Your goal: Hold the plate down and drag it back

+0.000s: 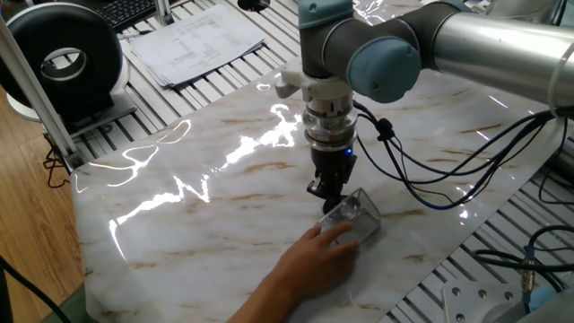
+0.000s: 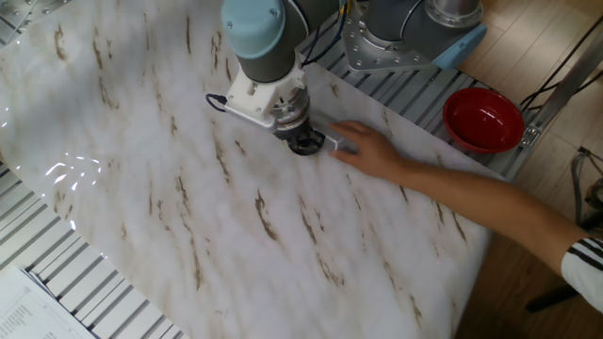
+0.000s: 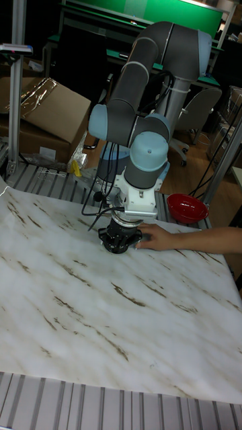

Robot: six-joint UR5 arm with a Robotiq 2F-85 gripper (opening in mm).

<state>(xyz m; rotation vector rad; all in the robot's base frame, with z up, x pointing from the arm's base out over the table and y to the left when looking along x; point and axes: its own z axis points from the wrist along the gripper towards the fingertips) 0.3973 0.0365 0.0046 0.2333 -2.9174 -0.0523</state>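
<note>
The worktop [image 1: 179,224] is a wide slab with a white marble pattern and brown veins, and it lies on a frame of metal slats. Above it stands the grey robot arm [image 3: 144,80] with light blue joint caps; it bends down so that its wrist points straight to the surface near the edge where a person reaches in. Black cables [image 1: 421,179] hang from the wrist in loops. A person's forearm [image 2: 471,212] comes across the worktop edge, and the person's hand [image 1: 323,260] grips a clear plastic box [image 1: 357,222] between thumb and fingers. The box is rectangular and shiny, and it rests on the worktop just beside the tip of the arm. The tool [image 1: 326,191] is black and points down; its tip is at the far rim of the box, with the box between it and the hand. The fingers of the tool are closed, though they are small and dark in every view. A bright round patch shows within the box, beside the tool tip, and its outline is not clear. Off the worktop, a red bowl [image 2: 483,121] sits on the slats well apart from the arm, and a sheet of printed paper [image 1: 193,40] lies at the far side.
</note>
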